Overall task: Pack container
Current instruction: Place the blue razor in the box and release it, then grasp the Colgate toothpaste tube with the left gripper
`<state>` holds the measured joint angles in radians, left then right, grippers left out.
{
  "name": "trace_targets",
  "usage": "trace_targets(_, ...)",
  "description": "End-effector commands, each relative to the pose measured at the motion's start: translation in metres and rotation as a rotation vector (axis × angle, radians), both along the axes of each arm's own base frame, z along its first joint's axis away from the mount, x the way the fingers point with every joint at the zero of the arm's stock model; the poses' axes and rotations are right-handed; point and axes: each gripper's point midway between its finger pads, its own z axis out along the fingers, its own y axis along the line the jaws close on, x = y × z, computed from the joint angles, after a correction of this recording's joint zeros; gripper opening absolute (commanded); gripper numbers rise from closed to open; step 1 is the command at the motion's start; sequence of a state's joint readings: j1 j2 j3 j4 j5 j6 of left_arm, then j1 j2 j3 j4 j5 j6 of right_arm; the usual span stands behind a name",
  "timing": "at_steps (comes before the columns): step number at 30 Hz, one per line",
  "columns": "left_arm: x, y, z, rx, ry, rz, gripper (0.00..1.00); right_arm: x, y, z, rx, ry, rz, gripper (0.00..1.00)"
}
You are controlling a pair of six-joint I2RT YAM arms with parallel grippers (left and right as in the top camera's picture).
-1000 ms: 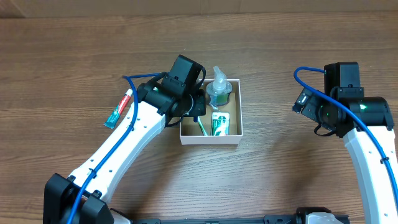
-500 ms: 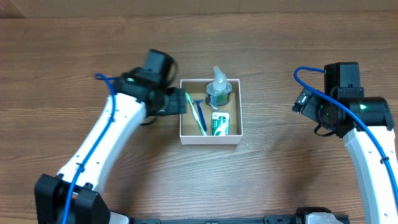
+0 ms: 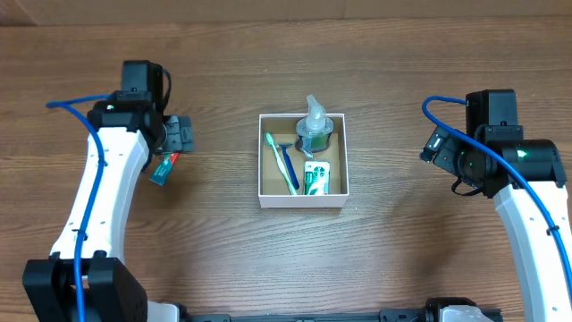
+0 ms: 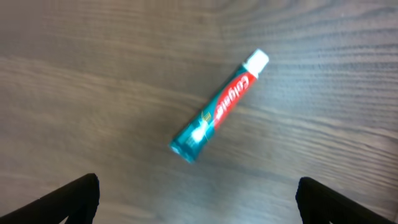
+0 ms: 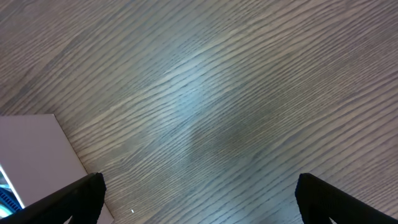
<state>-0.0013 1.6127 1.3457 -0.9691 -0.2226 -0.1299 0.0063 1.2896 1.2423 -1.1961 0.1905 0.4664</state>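
The container (image 3: 265, 196) stands mid-table, a shallow white-walled box with a brown floor; its white wall (image 5: 31, 155) also shows at the left of the right wrist view. Inside it lie a green toothbrush (image 3: 279, 163), a blue razor (image 3: 289, 165), a clear pump bottle (image 3: 314, 124) and a green-and-white packet (image 3: 315, 178). A red, white and teal toothpaste tube (image 3: 164, 167) (image 4: 219, 106) lies on the wood to the left. My left gripper (image 3: 182, 137) (image 4: 198, 200) hovers over it, open and empty. My right gripper (image 3: 433, 146) (image 5: 198, 198) hangs open and empty, well right of the box.
Bare wood-grain tabletop (image 3: 402, 250) surrounds the box. A lighter band (image 3: 286, 11) runs along the far edge of the table.
My left arm has swung from over the box leftward to above the toothpaste tube, its gripper opening on the way. The toothbrush and razor now lie uncovered in the box. The right arm is still.
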Motion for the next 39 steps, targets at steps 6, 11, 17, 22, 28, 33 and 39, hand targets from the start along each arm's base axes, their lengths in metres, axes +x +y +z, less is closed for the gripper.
trace_targets(6, -0.012, 0.026, -0.076, 0.091, 0.226, -0.148, 1.00, 0.004, -0.003, 0.010, -0.010, -0.035, -0.007, 1.00)
trace_targets(11, -0.019, 0.064, -0.105, 0.068, 0.260, 0.091, 1.00, 0.004, -0.003, 0.010, -0.010, -0.035, -0.007, 1.00)
trace_targets(17, -0.023, 0.093, -0.112, 0.042, 0.230, 0.258, 1.00, 0.004, -0.003, 0.010, -0.010, -0.035, -0.007, 1.00)
trace_targets(22, -0.016, 0.095, -0.118, 0.042, 0.185, 0.279, 1.00, 0.004, -0.003, 0.010, -0.010, -0.035, -0.007, 1.00)
trace_targets(28, -0.021, 0.093, -0.134, 0.036, 0.178, 0.277, 1.00, 0.004, -0.003, 0.010, -0.010, -0.035, -0.007, 1.00)
trace_targets(33, -0.027, 0.081, -0.138, -0.023, 0.212, 0.261, 0.97, 0.004, -0.003, 0.010, -0.010, -0.035, -0.006, 1.00)
trace_targets(39, -0.031, 0.073, -0.136, -0.067, 0.238, 0.251, 0.98, 0.004, -0.003, 0.010, -0.010, -0.035, -0.007, 1.00)
